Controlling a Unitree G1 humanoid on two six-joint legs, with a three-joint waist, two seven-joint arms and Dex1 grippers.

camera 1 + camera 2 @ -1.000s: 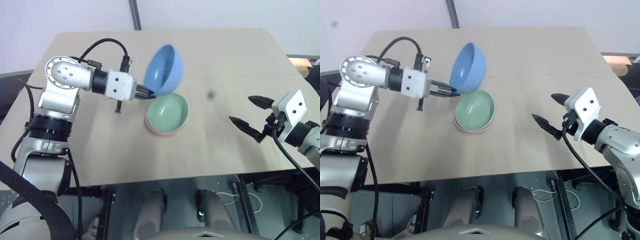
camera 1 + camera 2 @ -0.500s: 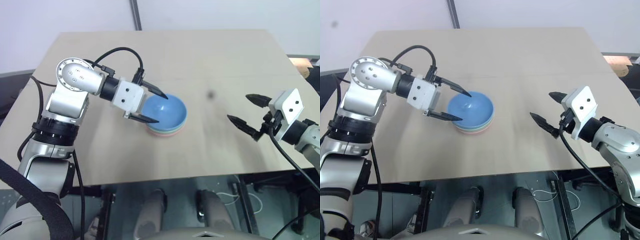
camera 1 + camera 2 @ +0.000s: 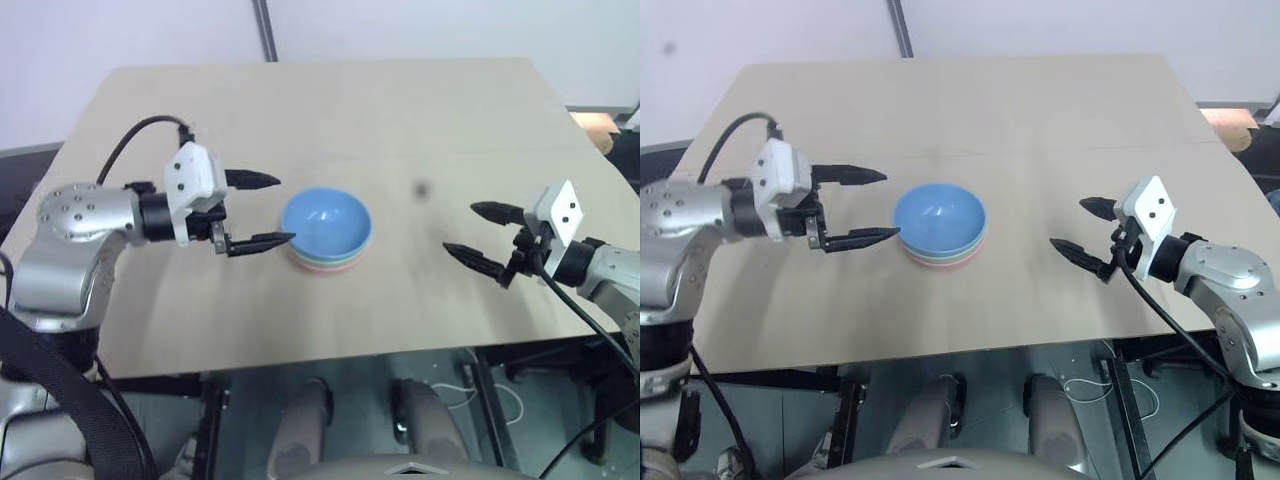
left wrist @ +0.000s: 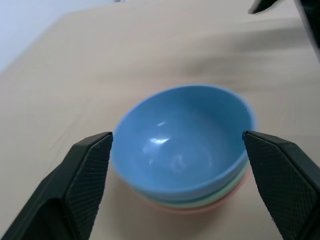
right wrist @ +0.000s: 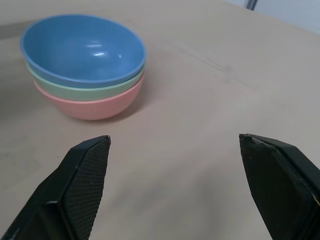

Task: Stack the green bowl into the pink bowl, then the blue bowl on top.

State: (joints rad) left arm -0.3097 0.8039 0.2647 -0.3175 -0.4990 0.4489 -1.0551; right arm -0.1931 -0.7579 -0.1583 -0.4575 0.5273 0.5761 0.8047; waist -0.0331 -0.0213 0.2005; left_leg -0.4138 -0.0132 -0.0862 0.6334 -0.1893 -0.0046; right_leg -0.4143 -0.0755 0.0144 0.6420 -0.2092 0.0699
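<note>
three bowls nested mid-table: blue bowl (image 3: 326,221) on top, inside green bowl (image 5: 82,90), inside pink bowl (image 5: 92,106). head views show mostly blue, thin green and pink rims below; right wrist view shows all three bands from side. left gripper (image 3: 262,210) open, empty, just beside stack. right gripper (image 3: 478,237) open, empty, well apart. tan wooden table (image 3: 420,120), dark spot (image 3: 422,188) right of bowls. pale wall (image 3: 130,30) behind, dark pole (image 3: 265,28) at far edge.

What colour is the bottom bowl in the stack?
Salmon pink; the pink bowl shows best in the right wrist view.
</note>
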